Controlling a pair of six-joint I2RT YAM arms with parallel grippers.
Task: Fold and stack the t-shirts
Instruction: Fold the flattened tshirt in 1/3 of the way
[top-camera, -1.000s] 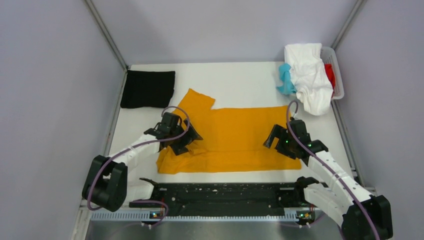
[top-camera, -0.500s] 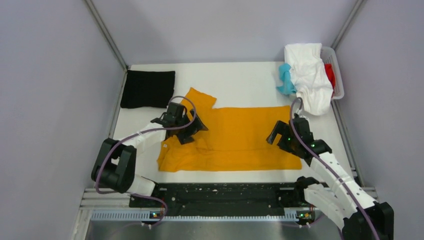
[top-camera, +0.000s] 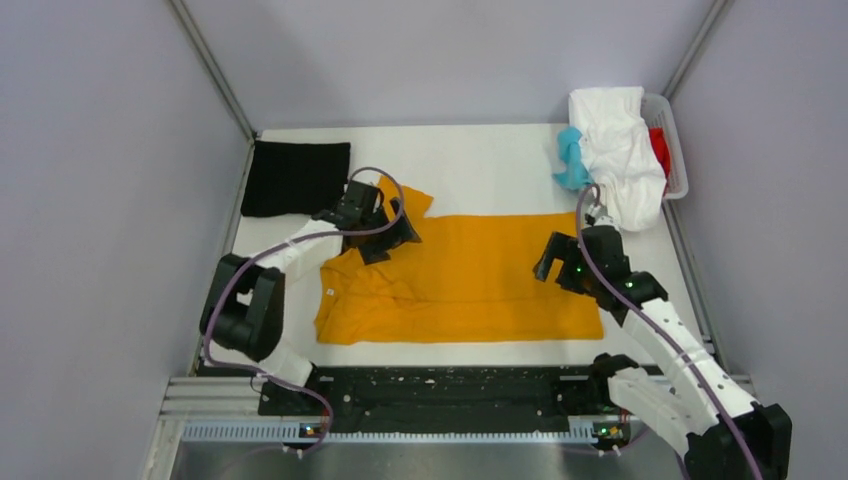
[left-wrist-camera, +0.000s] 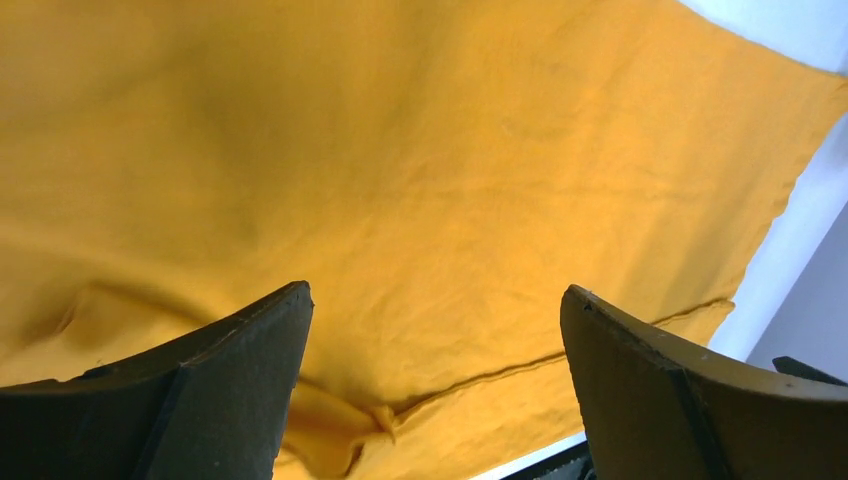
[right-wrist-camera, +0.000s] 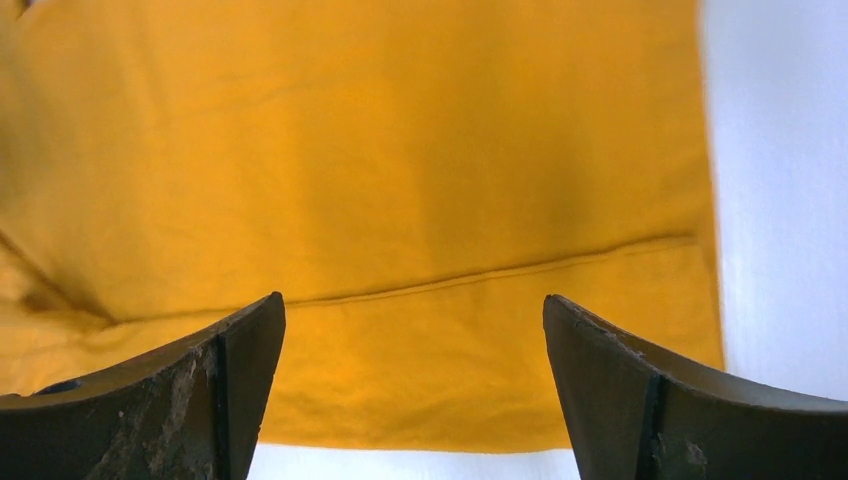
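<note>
The mustard-orange t-shirt (top-camera: 470, 275) lies spread on the white table, partly folded, with a sleeve sticking out at its far left. It fills the left wrist view (left-wrist-camera: 420, 180) and the right wrist view (right-wrist-camera: 400, 170). My left gripper (top-camera: 385, 235) is open and empty over the shirt's far-left shoulder by the sleeve. My right gripper (top-camera: 560, 262) is open and empty over the shirt's right hem. A folded black t-shirt (top-camera: 296, 178) lies at the far left. White (top-camera: 620, 150), teal (top-camera: 571, 158) and red (top-camera: 660, 150) t-shirts are heaped at the far right.
A white basket (top-camera: 678, 150) at the far right corner holds the heaped shirts. Grey walls close in the table on three sides. A black rail (top-camera: 440, 385) runs along the near edge between the arm bases.
My left gripper has moved away from me, from the shirt's left middle to its far-left shoulder by the sleeve. My right gripper has moved slightly away from me along the right hem. Both stay open.
</note>
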